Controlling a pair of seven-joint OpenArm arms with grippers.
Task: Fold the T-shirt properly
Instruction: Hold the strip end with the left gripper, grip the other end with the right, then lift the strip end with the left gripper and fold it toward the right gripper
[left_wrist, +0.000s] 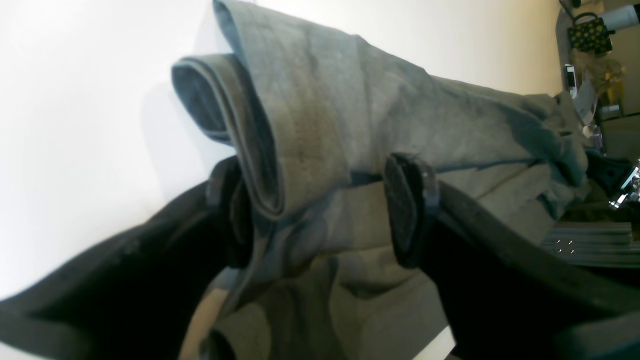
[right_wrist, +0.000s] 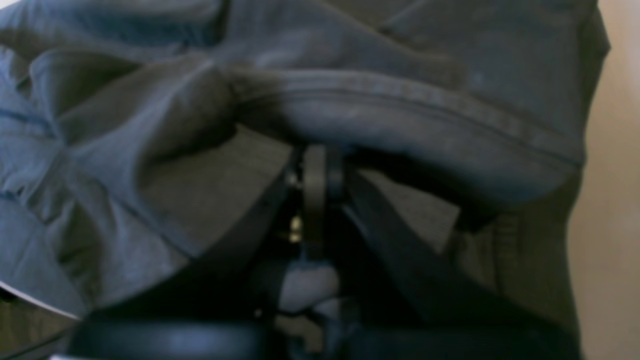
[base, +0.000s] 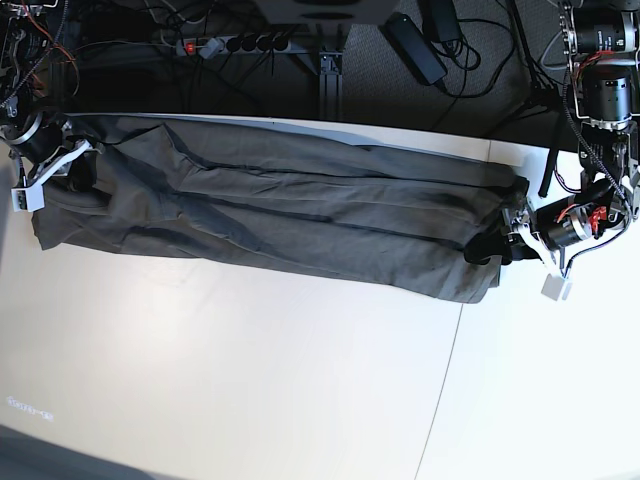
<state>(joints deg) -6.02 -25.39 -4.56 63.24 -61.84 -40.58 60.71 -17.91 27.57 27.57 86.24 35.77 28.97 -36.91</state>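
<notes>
You have one T-shirt (base: 280, 215) stretched along the table's (base: 250, 380) far edge; your left gripper (left_wrist: 320, 210) gapes around its fold, right gripper (right_wrist: 315, 175) pinched together beneath cloth.

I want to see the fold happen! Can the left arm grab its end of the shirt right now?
Probably yes. The left gripper is open with the folded edge of the shirt sitting between its fingers, one pad on each side. Nothing blocks it; closing should catch the cloth.
</notes>
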